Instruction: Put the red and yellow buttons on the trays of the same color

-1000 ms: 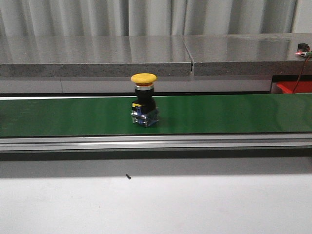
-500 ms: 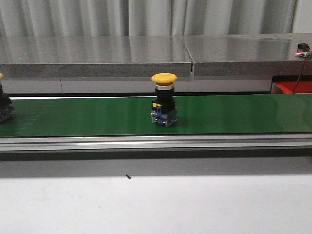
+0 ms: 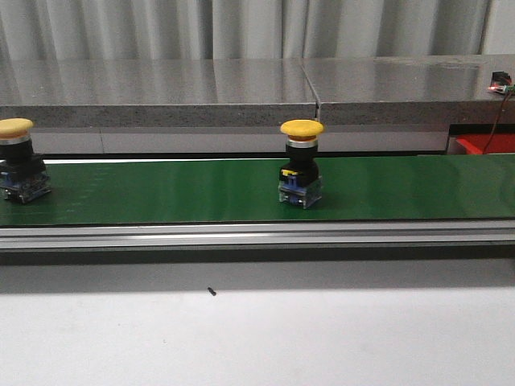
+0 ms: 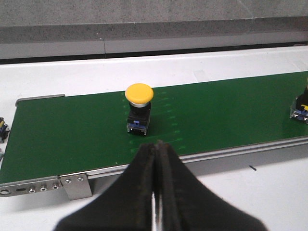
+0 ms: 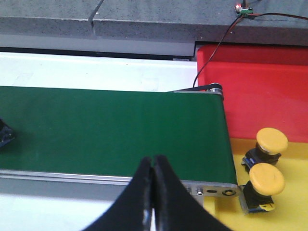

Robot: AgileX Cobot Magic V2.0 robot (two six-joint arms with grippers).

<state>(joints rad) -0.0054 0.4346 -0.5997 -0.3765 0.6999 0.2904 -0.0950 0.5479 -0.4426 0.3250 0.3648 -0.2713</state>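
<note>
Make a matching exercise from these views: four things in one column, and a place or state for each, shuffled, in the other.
Things:
1. left gripper
2. two yellow buttons
3. conveyor belt
4. red tray

Places or states:
A. green, carrying two upright buttons
B. lying on the yellow tray past the belt's end
C. shut, holding nothing
D. beyond the yellow tray, with no button on its visible part

Pairs: 1-C, 2-B, 3-A, 4-D

You see a matt green belt point(image 3: 161, 189) edged by a brushed metal rail point(image 3: 257, 235). The yellow button caps point(image 3: 302, 128) look like smooth plastic, perhaps.
</note>
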